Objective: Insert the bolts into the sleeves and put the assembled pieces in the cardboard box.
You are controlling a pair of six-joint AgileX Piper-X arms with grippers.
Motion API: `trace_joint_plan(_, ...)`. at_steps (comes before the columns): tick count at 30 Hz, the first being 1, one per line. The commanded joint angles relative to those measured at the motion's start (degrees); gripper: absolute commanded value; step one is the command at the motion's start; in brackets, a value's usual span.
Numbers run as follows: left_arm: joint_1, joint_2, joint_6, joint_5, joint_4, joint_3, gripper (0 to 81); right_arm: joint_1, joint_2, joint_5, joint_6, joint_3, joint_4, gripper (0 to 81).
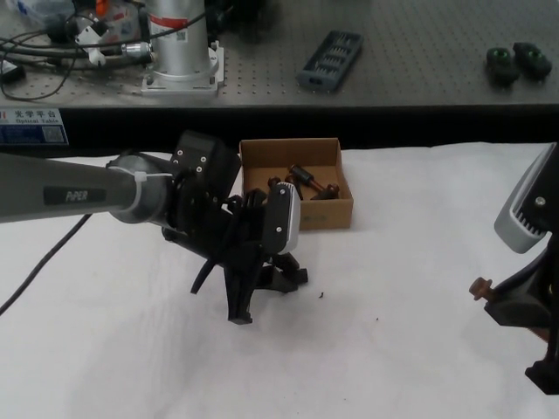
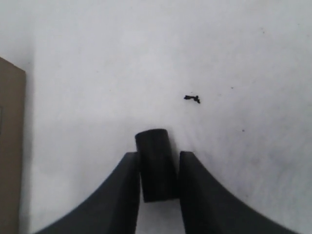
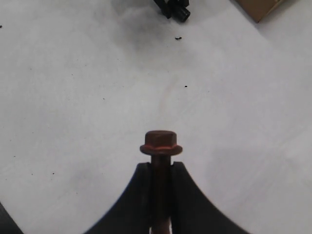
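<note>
Over the white cloth (image 1: 393, 262), just near of the cardboard box (image 1: 325, 215), the left gripper (image 2: 156, 163) pinches a black sleeve (image 2: 154, 144). At the near right, the right gripper (image 3: 160, 169) pinches a rusty bolt (image 3: 161, 144) by its shank. Assembled pieces (image 1: 307, 182) lie in the box, but this pair isn't joined yet.

Black sleeve (image 2: 156, 168) is gripped tight in the left pincer (image 2: 157, 157); a tiny black crumb (image 2: 192, 99) is spotted near the sleeve on the counter (image 2: 146, 58).

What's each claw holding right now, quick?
Left claw: closed on a sleeve.
Right claw: closed on a bolt.
</note>
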State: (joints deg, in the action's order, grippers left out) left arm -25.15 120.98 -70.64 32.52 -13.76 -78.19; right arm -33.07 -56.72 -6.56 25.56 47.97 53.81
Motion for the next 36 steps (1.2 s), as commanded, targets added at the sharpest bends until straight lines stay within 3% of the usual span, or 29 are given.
trace_joint_plan(1,-0.46,2.12,1.41,-6.48,-1.52,0.21,5.0,0.40,0.61,-0.88,-0.26,0.16,-0.59,2.8)
trace_joint_plan(3,-0.60,2.12,1.39,-7.05,-1.52,0.21,0.3,0.40,0.61,-0.88,-0.26,0.16,-0.59,2.8)
trace_joint_plan(11,-2.95,0.58,3.08,-14.83,-1.62,0.21,0.7,0.40,0.61,-0.88,-0.26,0.16,-0.59,2.8)
trace_joint_plan(17,-5.51,-6.17,15.74,-19.19,-6.61,0.21,0.7,0.40,0.61,-0.88,-0.26,0.16,-0.59,2.8)
trace_joint_plan(25,-5.79,-19.03,28.32,-19.67,-26.62,0.41,0.7,0.23,0.47,-3.25,-0.63,0.16,-7.76,2.8)
trace_joint_plan(27,-5.45,-22.37,30.47,-17.80,-29.99,1.03,0.7,0.23,0.13,-5.13,-3.53,0.16,-10.39,2.8)
trace_joint_plan(32,-2.91,-31.49,40.68,-1.56,-31.91,6.95,0.7,0.23,-1.95,-9.11,-13.45,0.16,-15.33,2.8)
trace_joint_plan(36,-0.38,-39.83,43.26,2.35,-30.93,14.32,0.7,-0.20,-3.67,-13.06,-23.73,0.40,-22.04,2.8)
